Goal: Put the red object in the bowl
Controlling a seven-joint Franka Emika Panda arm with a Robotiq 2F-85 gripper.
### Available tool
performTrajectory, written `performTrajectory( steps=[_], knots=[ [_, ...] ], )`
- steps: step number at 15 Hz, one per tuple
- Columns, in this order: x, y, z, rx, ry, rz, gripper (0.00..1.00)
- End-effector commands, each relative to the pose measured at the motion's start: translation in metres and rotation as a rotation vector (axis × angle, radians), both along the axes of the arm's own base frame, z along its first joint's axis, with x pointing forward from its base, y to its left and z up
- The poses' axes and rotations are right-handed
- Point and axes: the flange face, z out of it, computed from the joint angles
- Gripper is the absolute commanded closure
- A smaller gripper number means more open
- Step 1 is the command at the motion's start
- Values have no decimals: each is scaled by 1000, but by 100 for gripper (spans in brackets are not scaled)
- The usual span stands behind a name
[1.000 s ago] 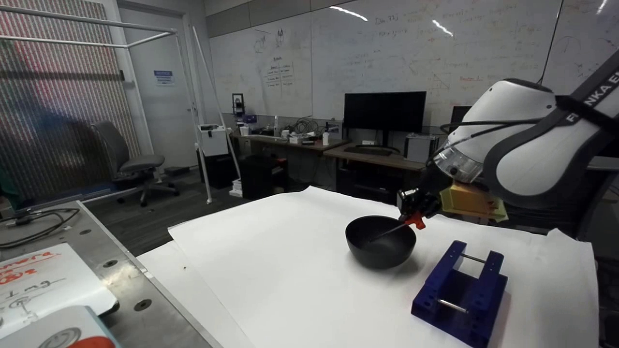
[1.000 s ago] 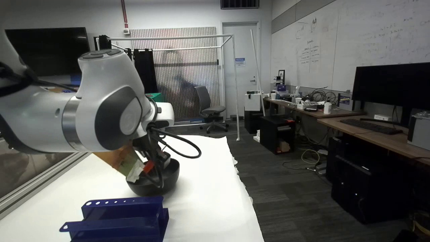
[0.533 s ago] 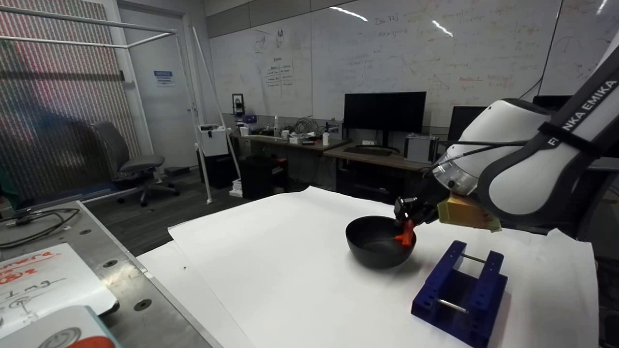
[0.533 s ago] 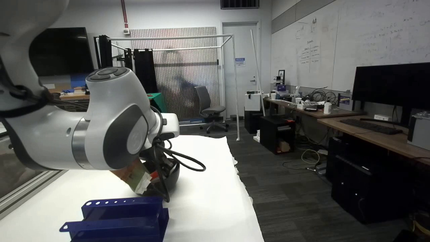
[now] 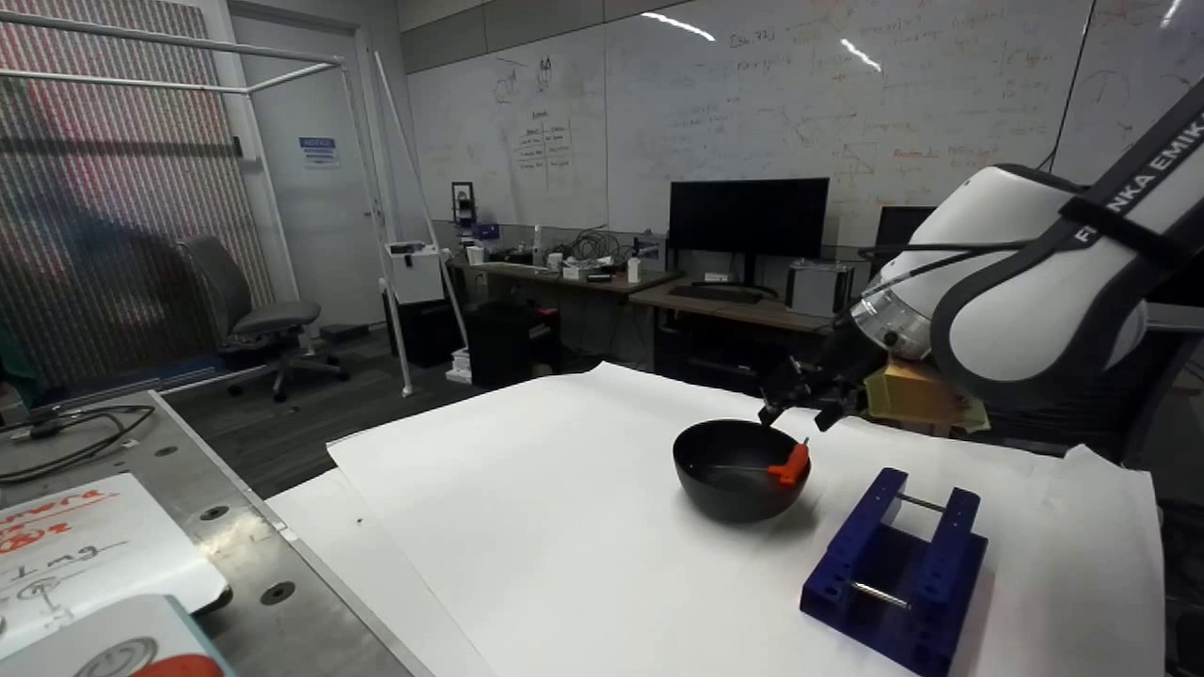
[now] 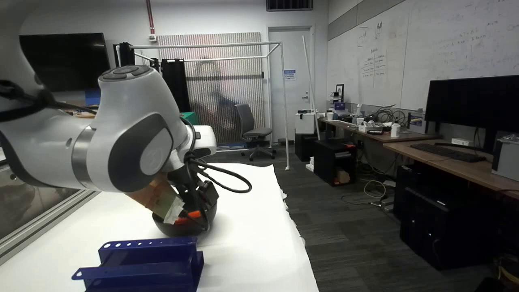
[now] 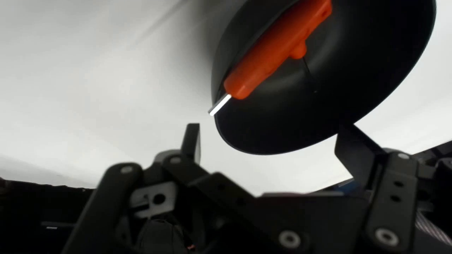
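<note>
Red tool (image 5: 789, 466) in black bowl (image 5: 738, 506), leaning at its wall. Pincer (image 7: 270, 143) spread wide near the rim, apart from tool. Blue rack (image 5: 889, 564) near bowl.

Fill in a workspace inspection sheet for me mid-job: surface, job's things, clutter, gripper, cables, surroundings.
Surface: white paper-like covering, edges uneven.
Job's things: red-orange T-handled tool with metal shafts, inside the round black bowl; one end shows past the rim in the wrist view.
Clutter: dark blue block-shaped rack with metal rods, apart from the bowl.
Gripper: black two-finger gripper, open, not touching the tool.
Cables: black cable loop hanging from the white arm; black cable on the grey metal bench.
Surroundings: whiteboard with writing, black monitor, grey office chair.
</note>
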Motion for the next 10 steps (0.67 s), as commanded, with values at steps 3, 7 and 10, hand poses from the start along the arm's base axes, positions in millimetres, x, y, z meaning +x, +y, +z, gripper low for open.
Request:
performTrajectory(
  steps=[3,7,10],
  knots=[
    [-75,-16,23,-93,260,32,0],
    [-84,-15,12,-115,407,60,0],
    [-104,-9,20,-129,462,69,0]
  ],
)
